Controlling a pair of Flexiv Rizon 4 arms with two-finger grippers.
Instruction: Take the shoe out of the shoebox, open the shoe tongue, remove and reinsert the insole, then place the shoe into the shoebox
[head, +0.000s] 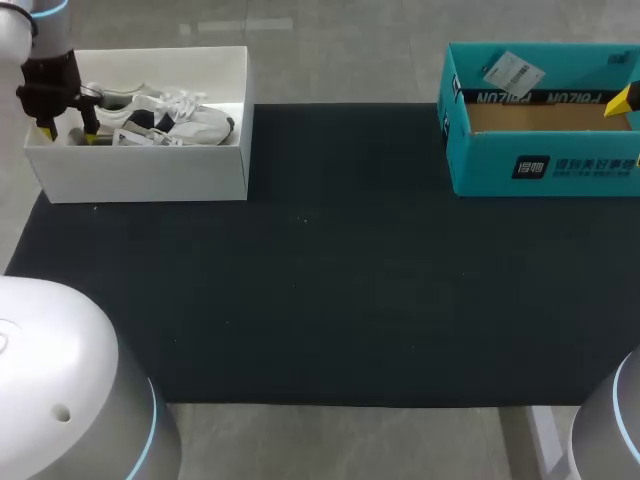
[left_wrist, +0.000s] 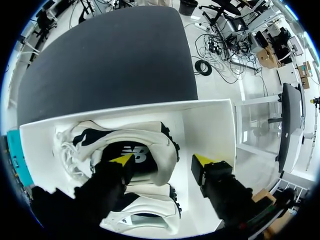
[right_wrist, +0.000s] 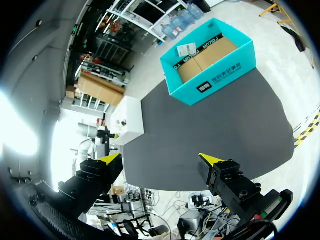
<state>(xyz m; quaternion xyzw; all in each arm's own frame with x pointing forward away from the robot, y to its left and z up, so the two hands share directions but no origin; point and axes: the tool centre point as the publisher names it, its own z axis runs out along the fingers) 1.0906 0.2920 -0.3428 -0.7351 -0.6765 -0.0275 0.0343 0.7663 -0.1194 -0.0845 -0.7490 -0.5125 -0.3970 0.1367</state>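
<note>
White card forms the one open shoebox (head: 140, 172), which stands at about ten o'clock on the single black mat (head: 320, 270). One teal box (head: 540, 165) stands at about two o'clock, well apart from it. Two shoes (head: 165, 118) lie side by side in the shoebox, white with dark panels, toes toward three o'clock and heels toward nine.

Of the two grippers, the left gripper (head: 65, 128) hangs over the shoebox's nine o'clock end, above the heels. In the left wrist view its fingers are spread. One yellow tip is over the dark opening of the first shoe (left_wrist: 125, 142) and the other is over bare box floor past the heel, so the heel's rim lies between them. Whether either tip touches the shoe cannot be told. The second shoe (left_wrist: 145, 212) lies just beside the first, partly hidden behind the dark finger bodies.

The right gripper (right_wrist: 160, 159) is also spread, with nothing between its fingers. It is high over the mat, with the teal box far ahead of it.

In the head view only one yellow fingertip (head: 622, 100) of the right gripper shows, at the teal box's three o'clock end, and the rest is cut off. The teal box's three o'clock end is cut off too. The first shoe's opening shows the dark insole, with a white logo on it.
</note>
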